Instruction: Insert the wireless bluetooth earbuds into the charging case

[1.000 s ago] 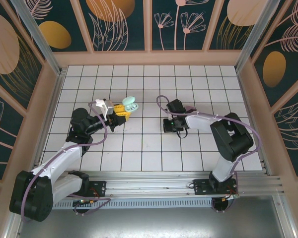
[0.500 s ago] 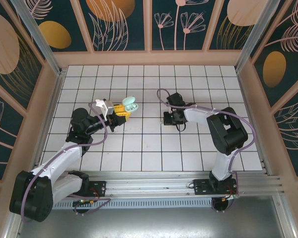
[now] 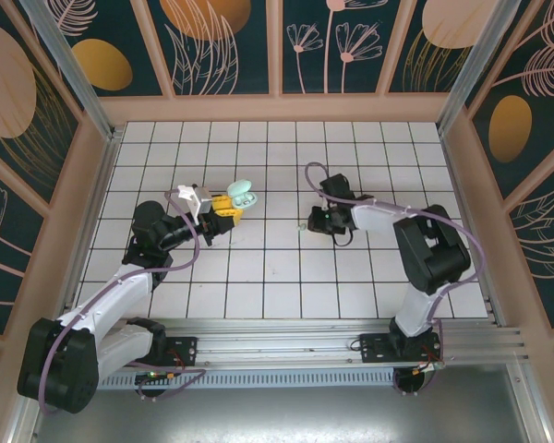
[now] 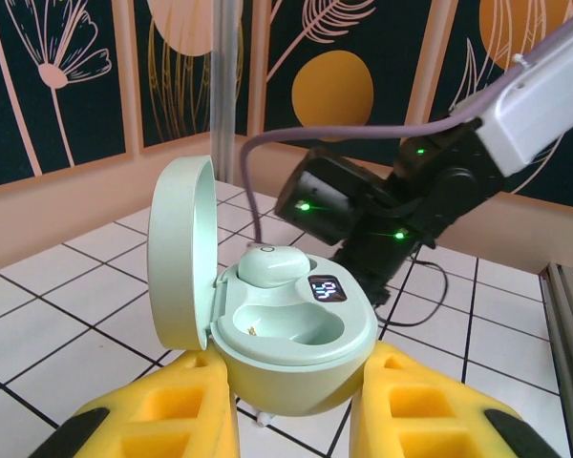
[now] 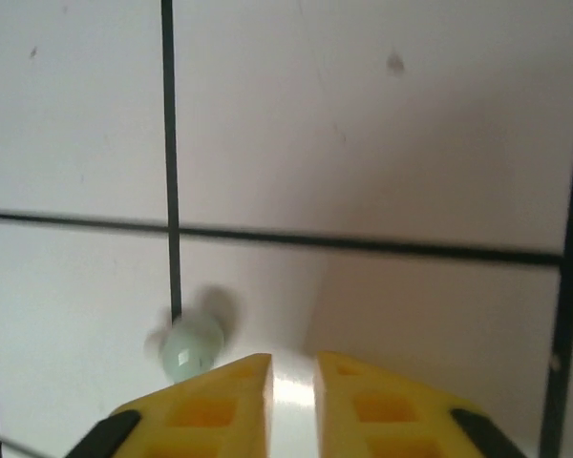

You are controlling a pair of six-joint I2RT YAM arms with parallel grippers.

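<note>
Right wrist view, looking straight down at a white tiled floor (image 5: 411,143). One pale mint earbud (image 5: 191,345) lies loose on a tile, beside a dark grout line and just to the left of my right gripper (image 5: 292,367). Its yellow fingers stand almost together, with only a narrow slit between them, and nothing is in that slit.

From the left wrist view, my left gripper (image 4: 296,391) is clamped on a mint charging case (image 4: 306,367), one yellow finger on each side of the rounded base. The lid (image 4: 181,248) stands open to the left. A second mint earbud (image 4: 272,265) sits in the far pocket, and the near pocket (image 4: 282,324) is empty.

I judge the loose earbud to be very light, hard, smooth and rounded. It will likely skid across the tile or squirt out of a pinch, though a gentle squeeze should not hurt it. I would spread the fingers wider, shift left until they straddle it, then close softly across its fattest part, low against the floor.
</note>
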